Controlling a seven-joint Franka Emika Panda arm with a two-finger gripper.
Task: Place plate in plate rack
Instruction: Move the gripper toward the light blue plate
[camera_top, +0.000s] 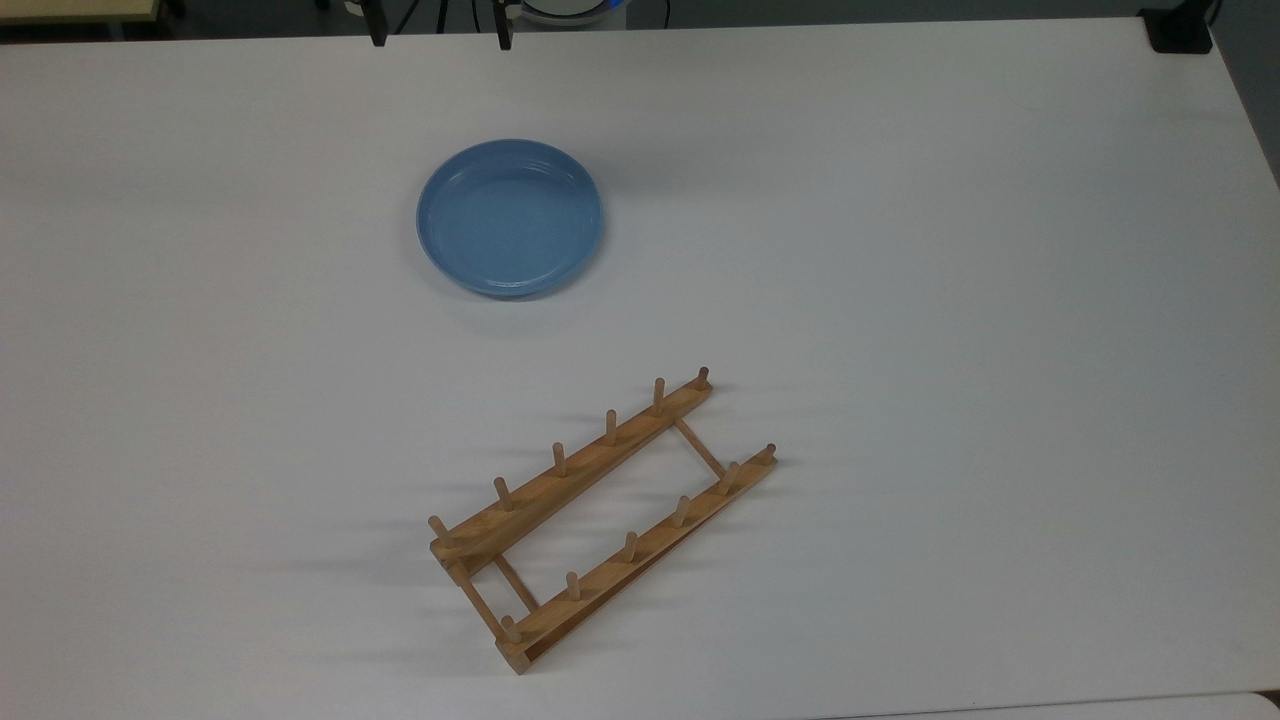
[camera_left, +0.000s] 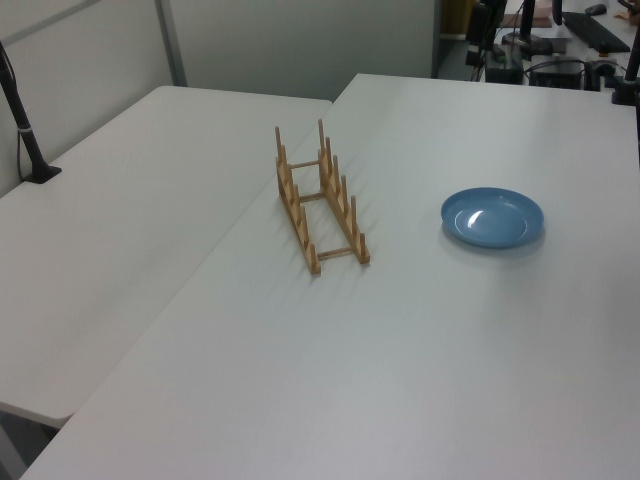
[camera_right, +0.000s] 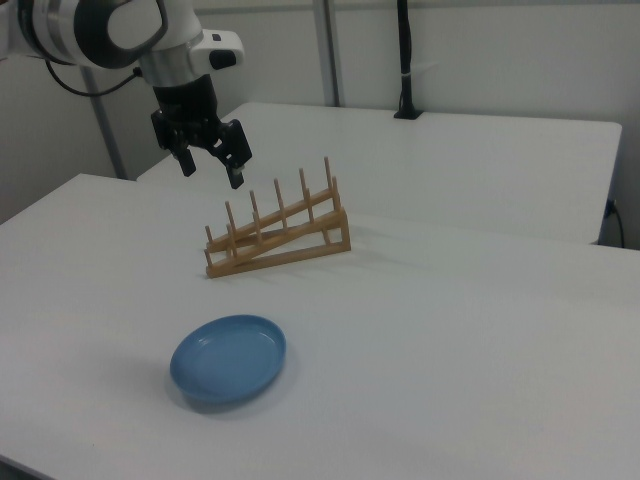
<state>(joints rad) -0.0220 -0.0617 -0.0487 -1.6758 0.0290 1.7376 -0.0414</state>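
Plate (camera_top: 510, 218) lies flat on the worktop (camera_top: 950, 300), apart from the plate rack (camera_top: 600, 515); jaws (camera_right: 210, 160) hang spread above. Its glossy rim could slip when pinched.

Looked like a robotics lab or office workroom. Plain white table (camera_top: 900, 250) as the main landmark, bare but for a few test items. Pushed against a second white table (camera_left: 120, 220) along one edge. Behind the main table, grey partition panels (camera_left: 300, 45) and black camera poles (camera_right: 404, 60). Beyond its far corner in the left view, a cluttered desk with cables and equipment (camera_left: 560, 50). Above it, a white Franka arm (camera_right: 120, 35).
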